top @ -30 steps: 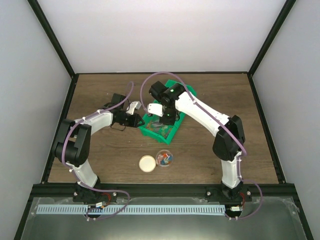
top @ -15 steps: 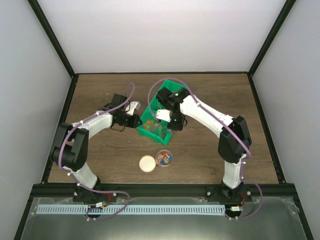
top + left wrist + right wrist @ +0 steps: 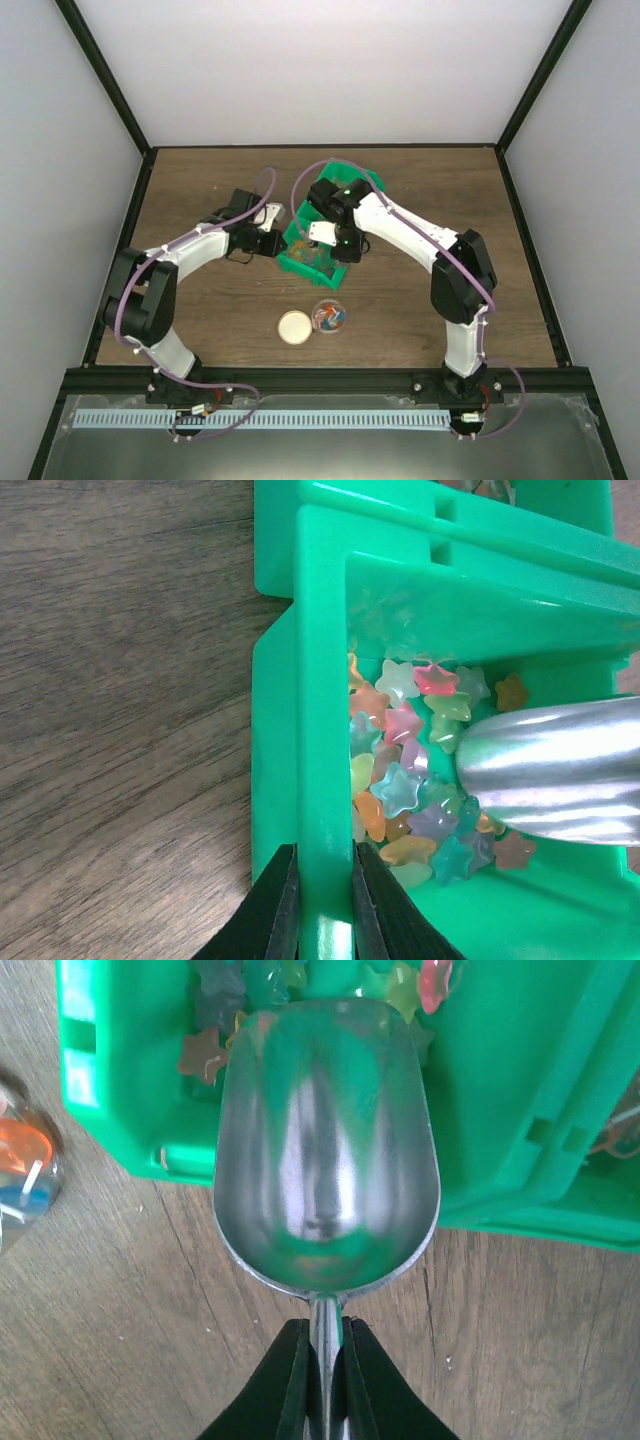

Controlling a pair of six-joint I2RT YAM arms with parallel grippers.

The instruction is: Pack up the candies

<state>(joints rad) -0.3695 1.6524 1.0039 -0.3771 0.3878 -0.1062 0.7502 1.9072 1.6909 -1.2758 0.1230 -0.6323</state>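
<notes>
Standing by the table point(image 3: 200, 190) watching this. The left gripper point(image 3: 325, 858) has its 2 black fingers point(image 3: 285, 900) pinched narrow on the near wall of the green bin point(image 3: 320, 680), 1 finger outside and 1 inside. The right gripper point(image 3: 325, 1328) is squeezed tight on the thin handle of the metal scoop point(image 3: 325, 1150), whose bowl points into the same bin. Most of the candies point(image 3: 400, 780) are little star shapes in pink, orange, blue, green and yellow, piled in the bin's corner compartment, and the scoop's rounded tip sits right against that pile. The bowl itself shows just shiny metal. A few more coloured candies are in the clear jar point(image 3: 329, 318) on the table nearer the arm bases. The tan lid point(image 3: 294, 327) lies flat just beside it on the left.
</notes>
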